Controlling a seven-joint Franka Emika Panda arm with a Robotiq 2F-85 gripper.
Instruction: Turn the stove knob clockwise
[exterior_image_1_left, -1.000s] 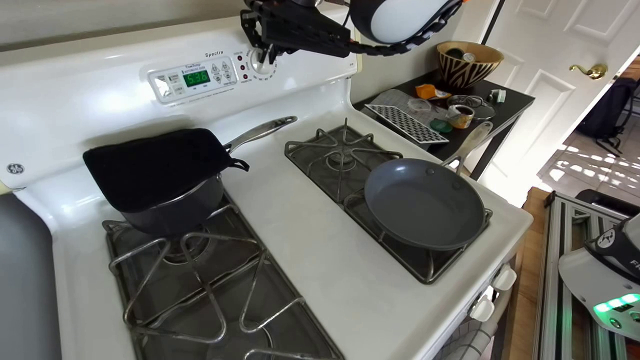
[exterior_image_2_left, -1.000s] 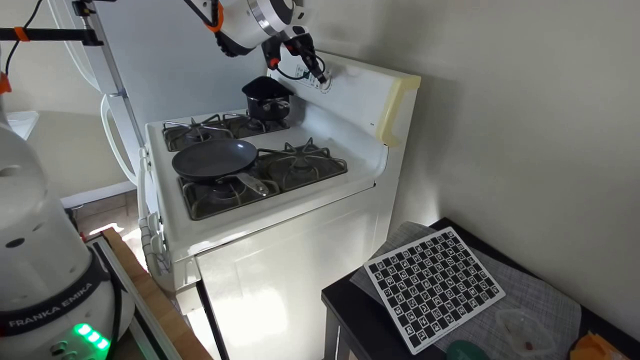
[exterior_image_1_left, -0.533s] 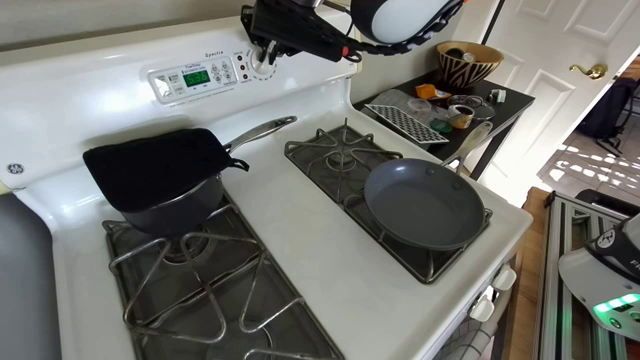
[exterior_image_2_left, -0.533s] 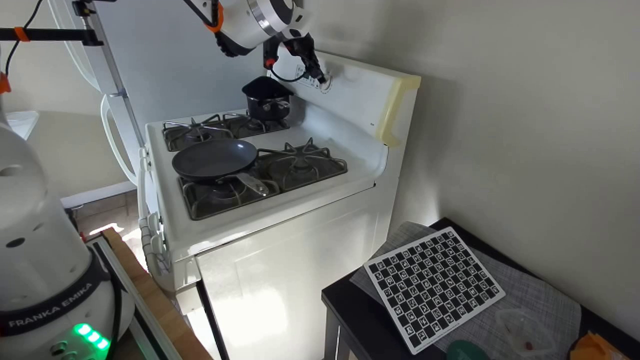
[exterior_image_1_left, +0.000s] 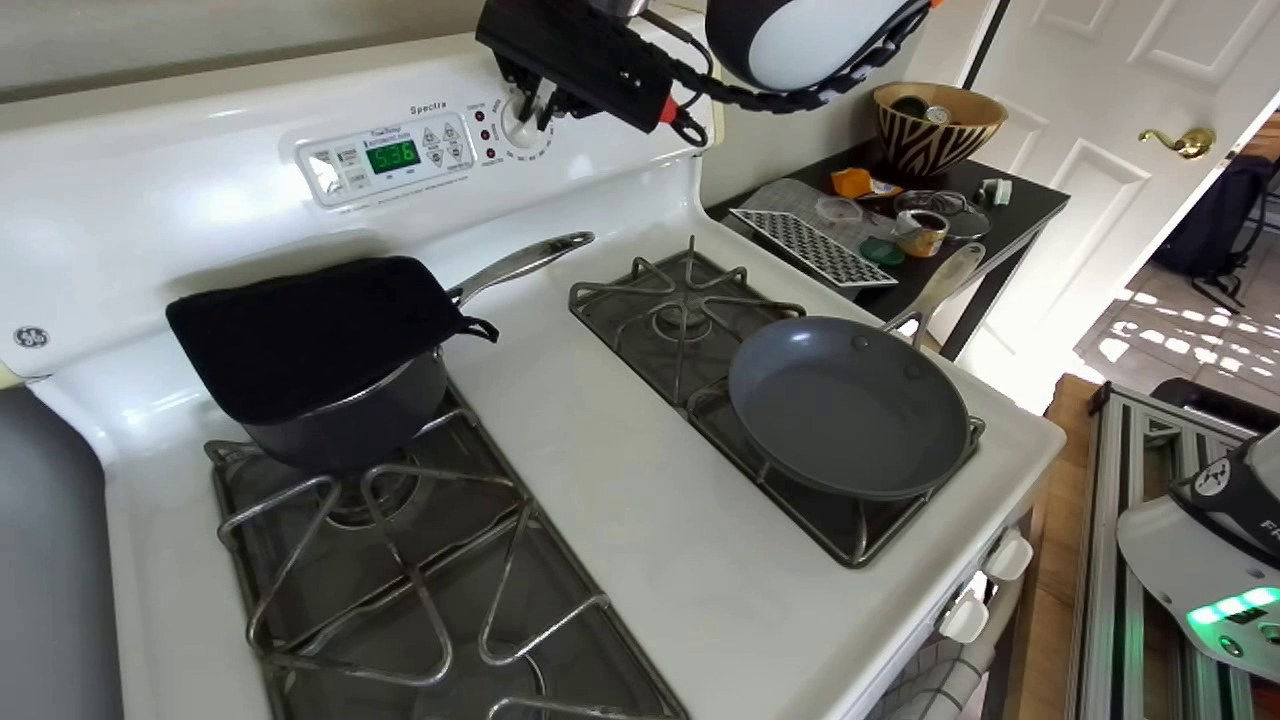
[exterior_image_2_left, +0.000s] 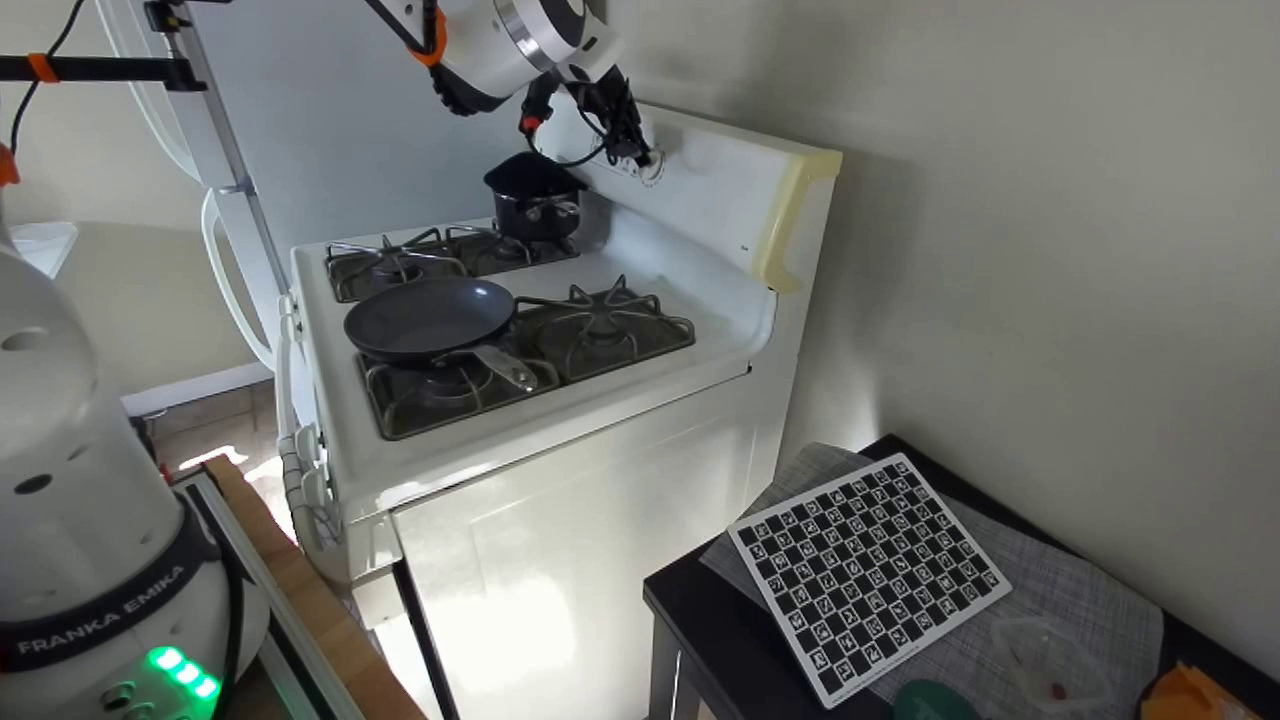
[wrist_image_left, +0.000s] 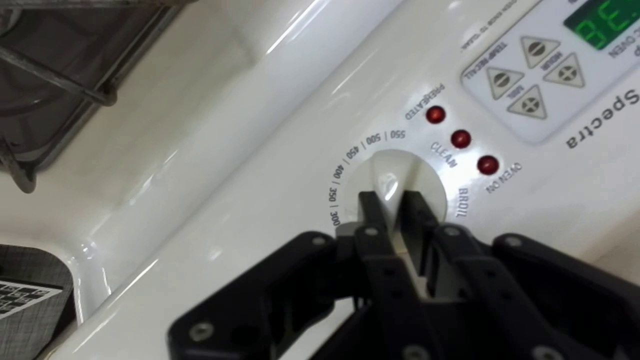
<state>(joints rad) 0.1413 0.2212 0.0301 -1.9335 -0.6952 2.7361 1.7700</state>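
Note:
The stove knob (exterior_image_1_left: 521, 138) is a round white dial on the stove's back panel, ringed by dark temperature marks. In the wrist view the knob (wrist_image_left: 392, 167) shows its raised ridge, one end pointing near the 550 mark; its lower part is hidden by my fingers. My gripper (wrist_image_left: 391, 204) has one black finger on each side of the ridge, closed on it. In both exterior views the gripper (exterior_image_1_left: 533, 112) reaches the panel at the knob; the fingertips (exterior_image_2_left: 642, 158) cover part of it.
Red indicator lights (wrist_image_left: 460, 139) and the green display (exterior_image_1_left: 393, 156) sit beside the knob. A pot with a black cloth (exterior_image_1_left: 320, 330) and a grey pan (exterior_image_1_left: 850, 410) stand on the burners. A dark side table (exterior_image_1_left: 1030, 200) holds a bowl and a checkered board (exterior_image_2_left: 870, 575).
My gripper has rolled clockwise, as seen facing the panel, while its fingers stay at the knob. The wrist camera housing and cable have swung down. Pans and stove have not moved.

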